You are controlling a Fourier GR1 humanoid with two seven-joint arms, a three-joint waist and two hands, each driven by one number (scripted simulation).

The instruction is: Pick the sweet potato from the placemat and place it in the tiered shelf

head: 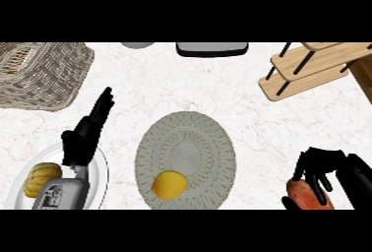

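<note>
An orange-brown sweet potato [303,193] shows at the lower right edge of the head view, off the placemat, with my right hand [325,170] curled over it. The round grey woven placemat [186,147] lies in the middle of the counter and carries a yellow lemon [169,184] near its front. The wooden tiered shelf [314,69] with black posts stands at the far right. My left hand [85,133] rests open at the left, fingers straight and pointing away, over the rim of a white plate [100,170].
A woven wicker basket [40,74] sits at the far left. The white plate holds a yellow-orange squash-like item [40,179]. A dark tray-like object [212,48] and a grey round object [137,45] lie along the far edge.
</note>
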